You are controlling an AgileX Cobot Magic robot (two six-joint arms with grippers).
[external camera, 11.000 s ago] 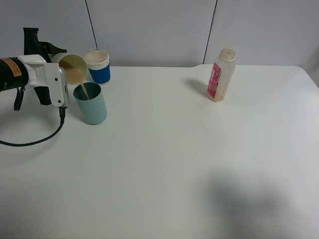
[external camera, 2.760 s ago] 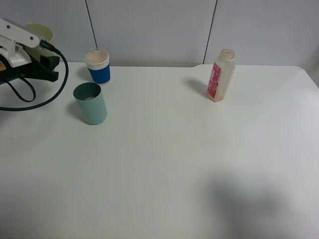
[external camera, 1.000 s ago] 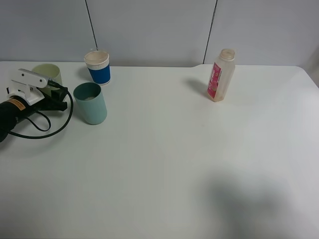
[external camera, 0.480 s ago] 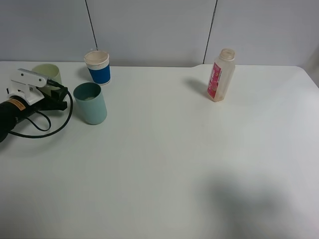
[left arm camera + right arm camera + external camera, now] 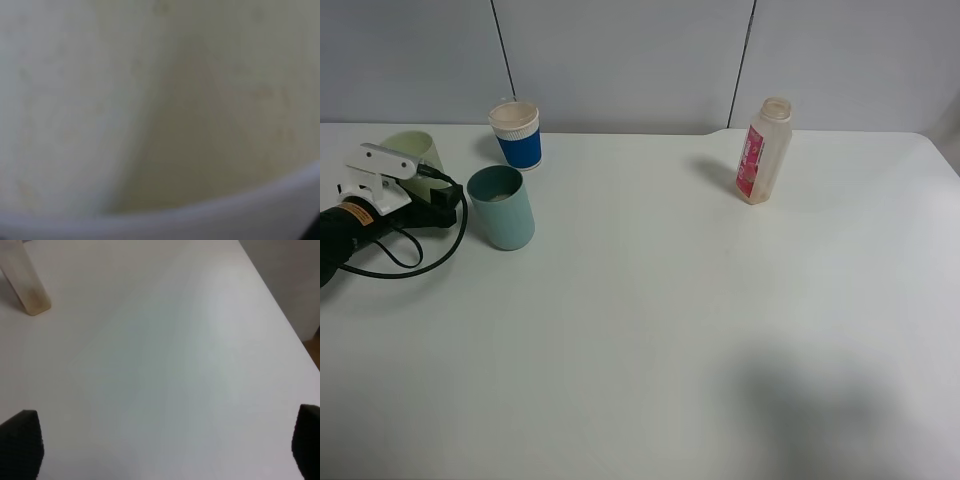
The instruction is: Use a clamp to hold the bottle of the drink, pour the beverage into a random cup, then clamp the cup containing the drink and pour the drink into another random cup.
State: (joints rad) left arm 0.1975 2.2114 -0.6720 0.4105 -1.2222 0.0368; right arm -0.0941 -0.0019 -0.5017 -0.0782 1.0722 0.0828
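- Because the yellow-green tumbler stands at the worktop's far left edge, with the left gripper beside it, it could tip against the teal tumbler nearby; whether the jaws grip it I cannot tell.
- Left wrist: only blurred pale cup wall.
- Right wrist: the right gripper's jaws stand wide apart, empty; the drink bottle stands well clear.
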